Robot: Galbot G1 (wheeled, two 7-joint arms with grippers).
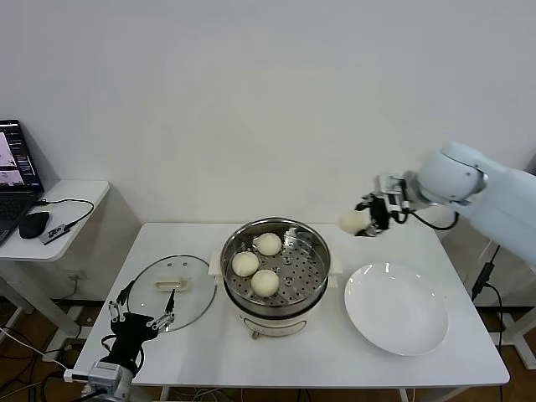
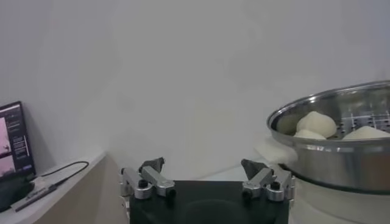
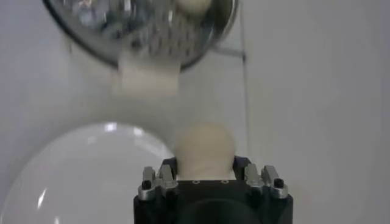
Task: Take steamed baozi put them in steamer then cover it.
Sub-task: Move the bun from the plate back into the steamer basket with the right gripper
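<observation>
Three cream-white baozi (image 1: pixel 257 263) lie on the perforated tray of the steel steamer (image 1: pixel 309 277) at the table's middle. My right gripper (image 1: pixel 362 222) is shut on a fourth baozi (image 1: pixel 353 221) and holds it in the air, right of the steamer and behind the plate. In the right wrist view the baozi (image 3: pixel 204 149) sits between the jaws with the steamer (image 3: pixel 146 30) beyond. The glass cover (image 1: pixel 172 291) with its whitish handle lies flat on the table left of the steamer. My left gripper (image 1: pixel 141 313) is open and empty at the table's front left, by the cover.
A white plate (image 1: pixel 395 307) lies right of the steamer, with nothing on it. A side table at the far left holds a laptop (image 1: pixel 17 167), a mouse (image 1: pixel 34 224) and a cable. The wall stands close behind the table.
</observation>
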